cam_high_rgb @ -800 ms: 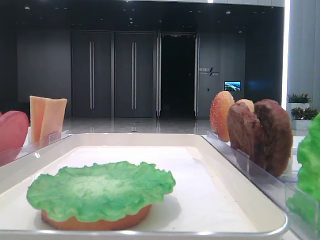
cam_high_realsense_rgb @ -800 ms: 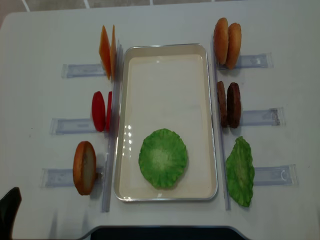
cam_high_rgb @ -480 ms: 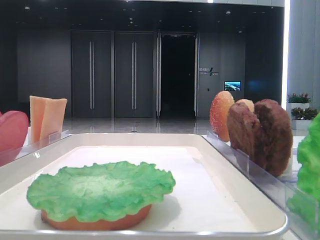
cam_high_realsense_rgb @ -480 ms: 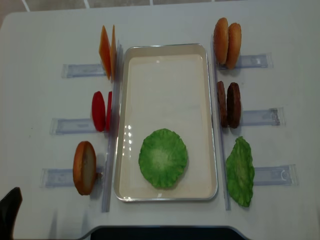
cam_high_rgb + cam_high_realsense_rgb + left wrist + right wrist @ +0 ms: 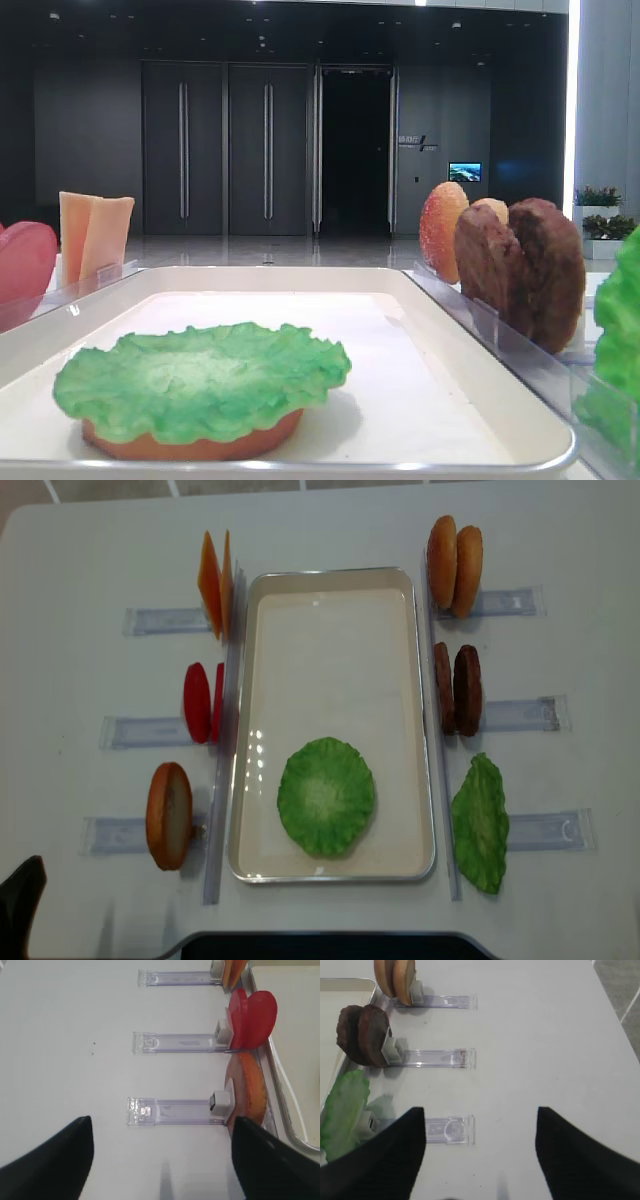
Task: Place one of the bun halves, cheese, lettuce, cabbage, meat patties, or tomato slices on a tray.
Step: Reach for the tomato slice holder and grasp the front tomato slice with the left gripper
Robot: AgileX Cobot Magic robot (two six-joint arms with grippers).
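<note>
In the shallow white rectangular tray (image 5: 330, 580) lies a ruffled green lettuce leaf (image 5: 326, 796) atop a flat orange-tan bun half (image 5: 190, 445) — unchanged; both black grippers (image 5: 160, 1160) (image 5: 480, 1152) stand spread, empty.

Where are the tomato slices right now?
In the overhead view, the tomato slices stand upright left of the tray, between the cheese and a bun half.

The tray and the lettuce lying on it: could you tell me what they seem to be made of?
The tray looks like glossy white plastic or enamelled metal: its raised rim shines and the floor reflects light. The lettuce looks like moulded soft plastic or rubber, matte, uniformly bright green, with a stiff ruffled edge.
</note>
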